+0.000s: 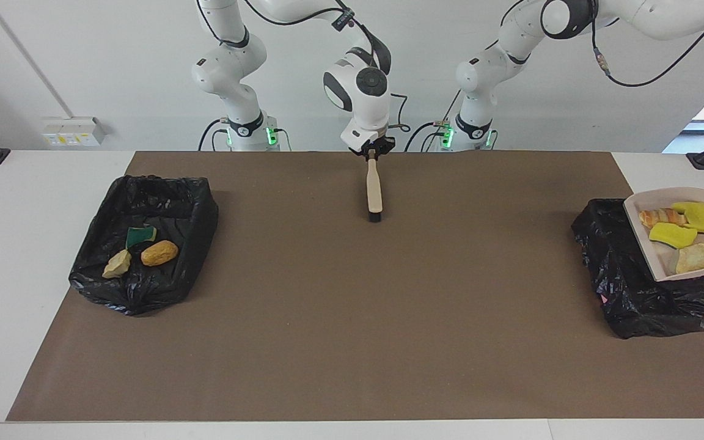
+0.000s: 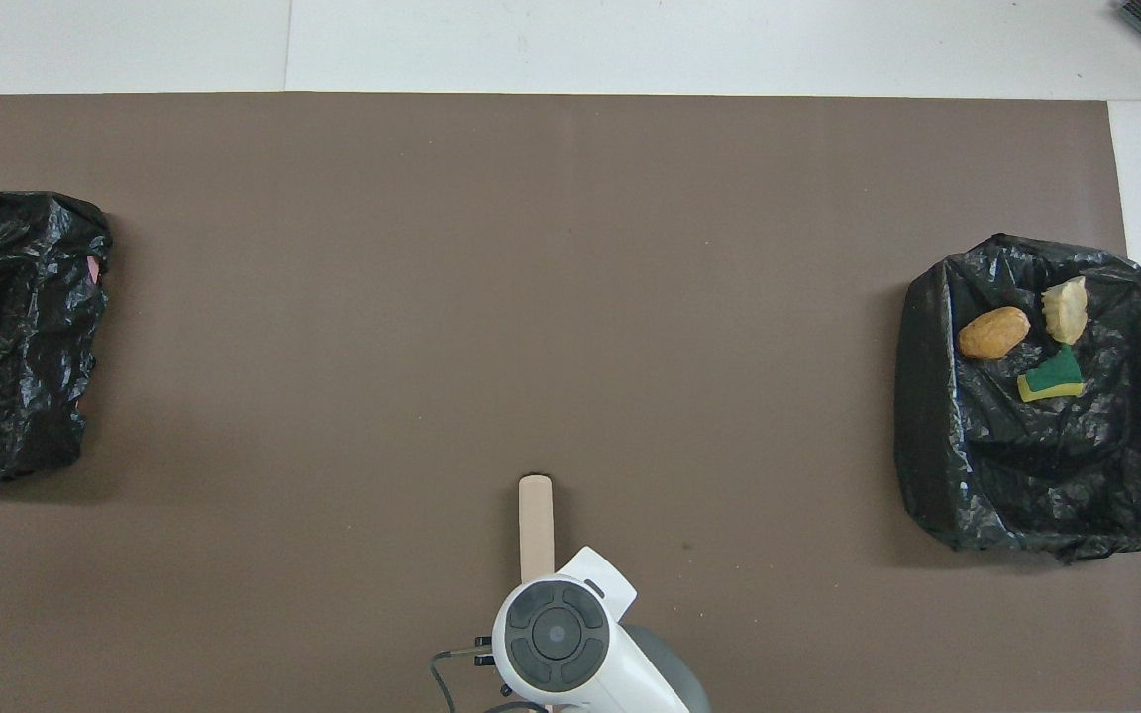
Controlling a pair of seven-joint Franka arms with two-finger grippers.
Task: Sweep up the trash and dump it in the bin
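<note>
A flat matte brown mat [image 1: 352,318] covers most of the white table [image 1: 34,305], and its whole middle and lower stretch lies open in the facing view, with bare white margins at both side edges.

At middle left of that view, the right arm's end, sits a bin lined with crinkled glossy black plastic [image 1: 144,293]. In it lie three pieces of trash: a green-backed yellow sponge wedge [image 1: 140,234], a pale tan angular lump [image 1: 117,264] and a smooth orange oval lump [image 1: 159,252].

At middle right, the left arm's end, a second black-lined bin [image 1: 645,305] reaches close to the mat's edge. A beige plastic dustpan [image 1: 654,256] hangs over it, cut off by the frame's right border; only a sliver shows at the overhead view's left edge. It carries four more scraps – a striped orange-and-cream roll [image 1: 662,216], two bright yellow sponge chunks [image 1: 673,234] and a crusty tan piece [image 1: 694,258].

The left gripper is outside both frames. It is closed, and the raised pan's handle side runs off toward it.

At top centre the right gripper [image 1: 371,148] is clamped tight on the end of a slim beige-handled brush with a black bristle head [image 1: 374,195] – the brush slants down over the mat's upper edge.
</note>
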